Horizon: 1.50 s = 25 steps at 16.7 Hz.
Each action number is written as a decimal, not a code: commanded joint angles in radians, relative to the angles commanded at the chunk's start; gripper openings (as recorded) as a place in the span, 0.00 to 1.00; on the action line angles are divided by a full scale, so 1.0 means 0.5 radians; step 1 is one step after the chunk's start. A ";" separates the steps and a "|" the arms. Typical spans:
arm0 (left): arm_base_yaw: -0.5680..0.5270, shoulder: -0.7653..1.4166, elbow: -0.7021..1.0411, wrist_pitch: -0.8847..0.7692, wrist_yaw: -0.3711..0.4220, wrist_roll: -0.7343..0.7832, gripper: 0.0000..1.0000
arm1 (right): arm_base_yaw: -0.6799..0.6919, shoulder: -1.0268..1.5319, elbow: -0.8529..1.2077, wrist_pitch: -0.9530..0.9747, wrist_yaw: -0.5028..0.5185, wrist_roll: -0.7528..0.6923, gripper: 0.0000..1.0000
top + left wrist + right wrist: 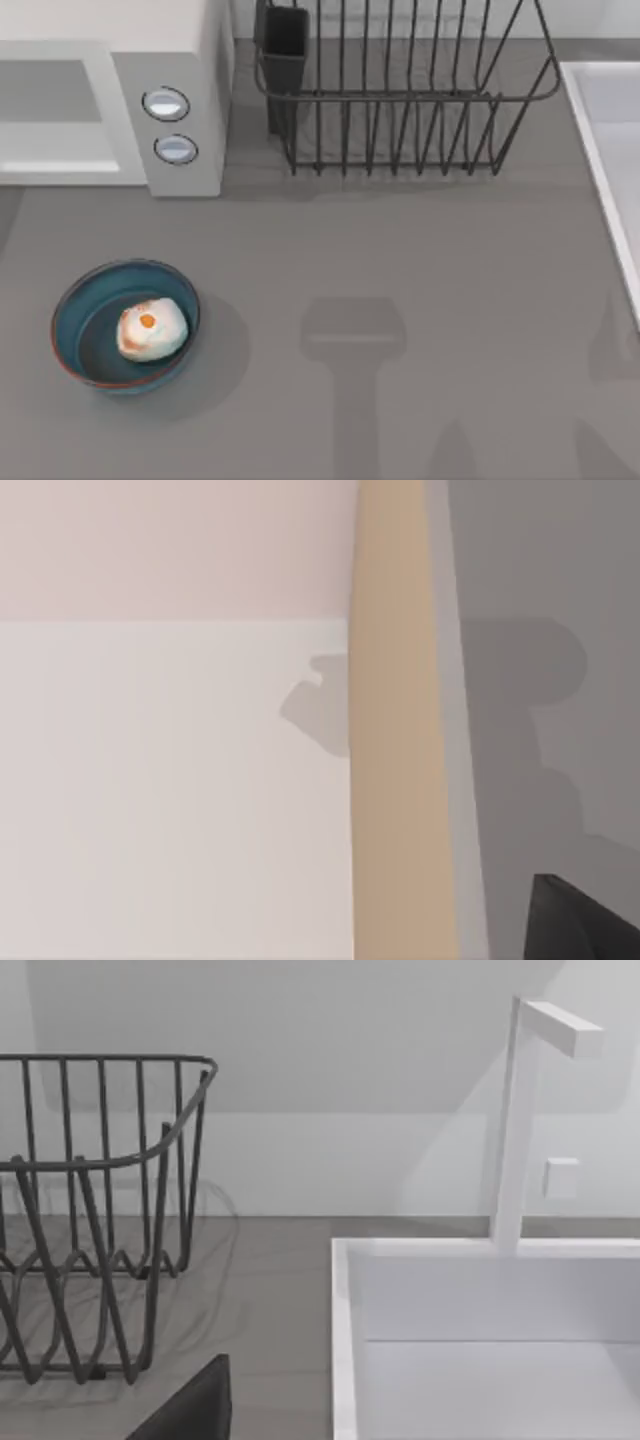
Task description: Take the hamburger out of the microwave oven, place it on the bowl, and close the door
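**Burger in the bowl, door open, arms clear**

Since neither of my end effectors sits over the desk in the top view, I cannot tell whether their fingers are apart or together. My left wrist camera looks past a tan upright strip at a pale wall, with a dark sliver of my own hardware in one corner. My right wrist camera looks toward the white sink with its square faucet, beside the black wire rack. I judge both arms to be parked back, off the working area, so nothing of mine hangs above the food.

Moving outward onto the desk, only arm shadows fall near its front edge. The hamburger rests inside the bowl, which stands near the front-left corner, well apart from the microwave oven at the back-left corner. The burger lies on the bowl's floor, a little toward the right side, where the walls keep it from rolling off.

The door looks swung away from the oven's front, beside the two knobs, with the cavity exposed, so I judge it open. The rack stands along the back edge, the sink along the right edge, both untouched by the job. By my reading, every step but closing the door is done.
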 joint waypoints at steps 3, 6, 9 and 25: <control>-0.009 -0.008 0.002 -0.007 0.001 -0.001 0.00 | 0.000 0.000 0.000 0.000 0.000 0.000 1.00; -0.053 -0.086 -0.077 0.041 -0.021 -0.050 0.00 | 0.000 0.000 0.000 0.000 0.000 0.000 1.00; -0.165 -0.290 -0.343 0.159 -0.077 -0.173 0.00 | 0.000 0.000 0.000 0.000 0.000 0.000 1.00; -0.672 -0.968 -1.069 0.476 -0.351 -0.689 0.00 | 0.000 0.000 0.000 0.000 0.000 0.000 1.00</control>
